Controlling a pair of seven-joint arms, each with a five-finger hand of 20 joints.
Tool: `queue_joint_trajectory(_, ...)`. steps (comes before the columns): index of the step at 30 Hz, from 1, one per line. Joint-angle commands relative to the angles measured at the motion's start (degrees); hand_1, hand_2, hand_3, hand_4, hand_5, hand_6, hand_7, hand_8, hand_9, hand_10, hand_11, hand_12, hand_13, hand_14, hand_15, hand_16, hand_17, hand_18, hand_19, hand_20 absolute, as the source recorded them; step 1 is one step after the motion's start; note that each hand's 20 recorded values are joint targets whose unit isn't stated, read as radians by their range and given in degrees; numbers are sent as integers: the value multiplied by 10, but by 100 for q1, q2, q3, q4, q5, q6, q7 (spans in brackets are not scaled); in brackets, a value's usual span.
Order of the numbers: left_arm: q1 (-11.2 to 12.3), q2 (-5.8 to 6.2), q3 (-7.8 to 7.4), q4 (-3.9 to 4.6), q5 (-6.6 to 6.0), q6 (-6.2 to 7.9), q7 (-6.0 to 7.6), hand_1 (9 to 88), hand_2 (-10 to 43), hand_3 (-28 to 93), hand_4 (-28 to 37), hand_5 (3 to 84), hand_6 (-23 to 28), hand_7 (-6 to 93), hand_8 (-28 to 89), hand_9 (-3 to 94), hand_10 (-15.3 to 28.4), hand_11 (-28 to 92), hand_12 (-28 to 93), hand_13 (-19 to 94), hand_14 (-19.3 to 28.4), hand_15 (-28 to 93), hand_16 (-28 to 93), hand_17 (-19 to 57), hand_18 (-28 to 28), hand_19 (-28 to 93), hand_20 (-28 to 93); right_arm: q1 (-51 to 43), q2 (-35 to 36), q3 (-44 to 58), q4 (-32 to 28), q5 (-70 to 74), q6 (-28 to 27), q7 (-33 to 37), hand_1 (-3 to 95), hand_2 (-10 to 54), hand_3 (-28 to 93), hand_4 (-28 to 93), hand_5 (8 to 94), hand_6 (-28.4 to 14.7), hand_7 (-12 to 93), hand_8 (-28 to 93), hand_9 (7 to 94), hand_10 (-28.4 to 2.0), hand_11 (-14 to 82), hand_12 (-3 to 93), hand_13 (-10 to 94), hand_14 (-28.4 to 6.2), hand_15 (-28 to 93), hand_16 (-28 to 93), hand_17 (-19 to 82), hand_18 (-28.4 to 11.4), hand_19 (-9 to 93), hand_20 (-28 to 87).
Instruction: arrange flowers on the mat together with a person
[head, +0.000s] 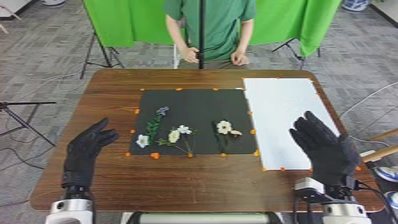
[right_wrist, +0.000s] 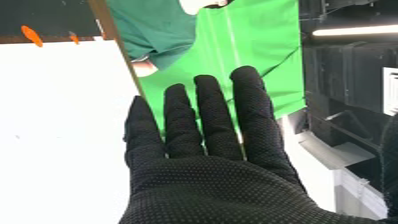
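Note:
A dark mat (head: 200, 112) lies on the table in the head view, with flowers on its nearer half. A purple flower stem (head: 154, 125) and a white flower (head: 142, 141) are at its left, white blossoms (head: 183, 130) near its middle, and a cream flower (head: 224, 127) with a dark stem further right. My left hand (head: 84, 145) is over the table left of the mat, open and empty. On the right, my right hand (head: 327, 150) is open over the white sheet's edge, away from the flowers. In the right wrist view my right hand (right_wrist: 213, 185) has straight fingers.
A white sheet (head: 280, 115) lies right of the mat, and orange pieces (head: 155, 155) line the edges of both. A person sits at the table's far edge with both hands near it. Green cloth (head: 275, 30) hangs behind.

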Motion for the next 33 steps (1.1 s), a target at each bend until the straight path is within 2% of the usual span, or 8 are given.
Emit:
queue_joint_trajectory(1, 43, -17, 21, 24, 8, -26, -37, 228, -26, 717, -239, 479, 29, 113, -61, 514, 144, 178, 135, 457, 181, 203, -12, 135, 140, 136, 211, -80, -71, 22, -15, -30, -81, -37, 12, 0, 751, -209, 411, 1, 96, -94, 383, -125, 37, 97, 265, -111, 88, 65, 136, -144, 19, 224)
queue_joint_trajectory(7, 70, -15, 5, 15, 7, -17, -24, 228, -26, 717, -240, 480, 30, 113, -61, 514, 144, 178, 136, 457, 182, 203, -12, 135, 140, 136, 211, -73, -71, 24, -8, -37, -98, -36, 13, 0, 749, -209, 412, 1, 96, -94, 384, -125, 37, 97, 266, -111, 88, 65, 136, -144, 19, 225)
queue_joint_trajectory(15, 13, -23, 23, 44, 16, -18, -19, 227, -27, 719, -238, 480, 30, 112, -61, 514, 144, 178, 135, 457, 182, 203, -13, 135, 140, 136, 211, -38, -55, -14, 14, -26, -88, -2, 13, 1, 748, -210, 414, 0, 96, -94, 386, -126, 37, 97, 266, -110, 89, 65, 136, -144, 18, 225)
queue_joint_trajectory(33, 55, -45, 11, 28, 1, 1, 1, 227, -27, 717, -238, 481, 29, 114, -61, 514, 144, 179, 136, 457, 181, 201, -13, 135, 140, 136, 211, 5, -40, 12, 27, -24, -108, -3, 13, 2, 747, -211, 415, 0, 96, -94, 386, -126, 38, 97, 267, -111, 89, 65, 136, -144, 18, 225)
